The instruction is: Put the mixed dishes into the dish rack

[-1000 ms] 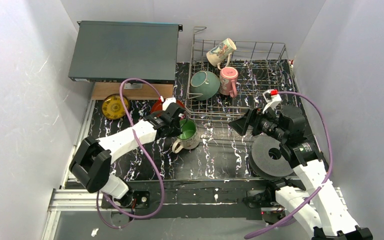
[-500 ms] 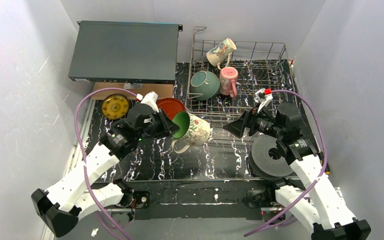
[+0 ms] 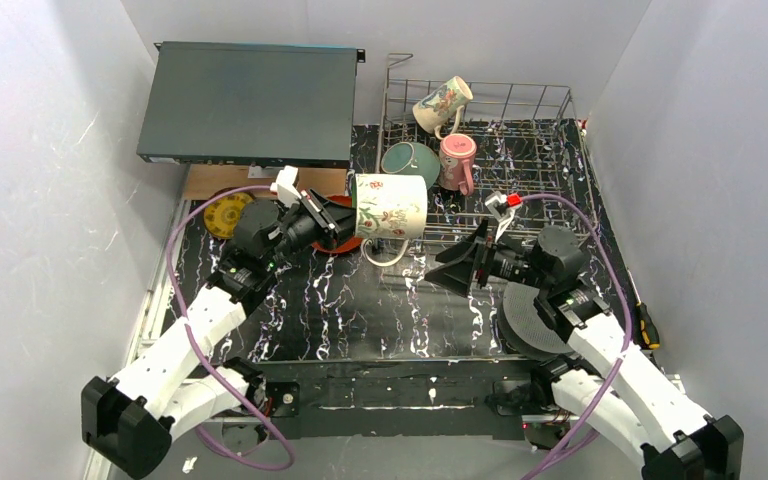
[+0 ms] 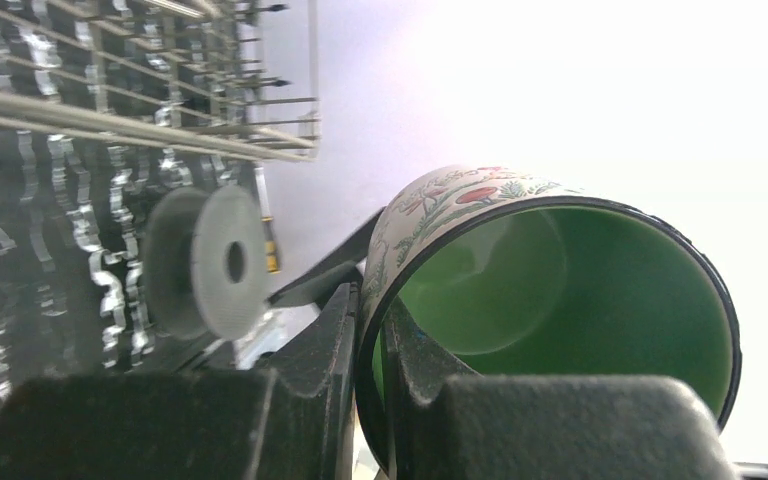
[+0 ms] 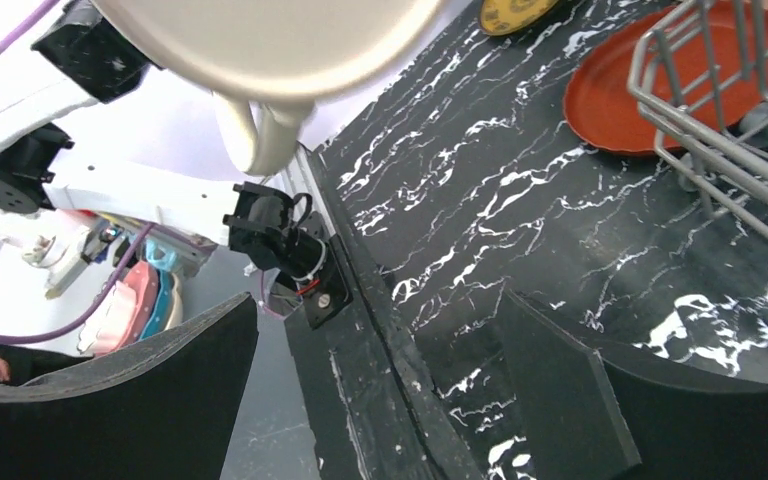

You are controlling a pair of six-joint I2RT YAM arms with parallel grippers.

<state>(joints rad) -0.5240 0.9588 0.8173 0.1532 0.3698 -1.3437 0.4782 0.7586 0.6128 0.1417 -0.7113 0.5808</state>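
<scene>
While the dish rack (image 3: 572,125) holds a teal bowl (image 3: 410,160), seemingly tipped on edge, a pink mug (image 3: 457,160) and a floral cream mug (image 3: 442,103), the left gripper (image 3: 348,222) pinches the rim of the white mug (image 3: 390,206). It is held sideways in the air by the rack's near-left corner, green inside, flowered outside, handle hanging. The right gripper (image 3: 450,272) gapes empty.

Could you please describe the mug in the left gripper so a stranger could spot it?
Find the silver wire dish rack at the table's far right. At its near left corner the left gripper holds a white floral mug sideways, aloft. Unlike the pink mug and floral cream mug in the rack, it is green inside.
</scene>
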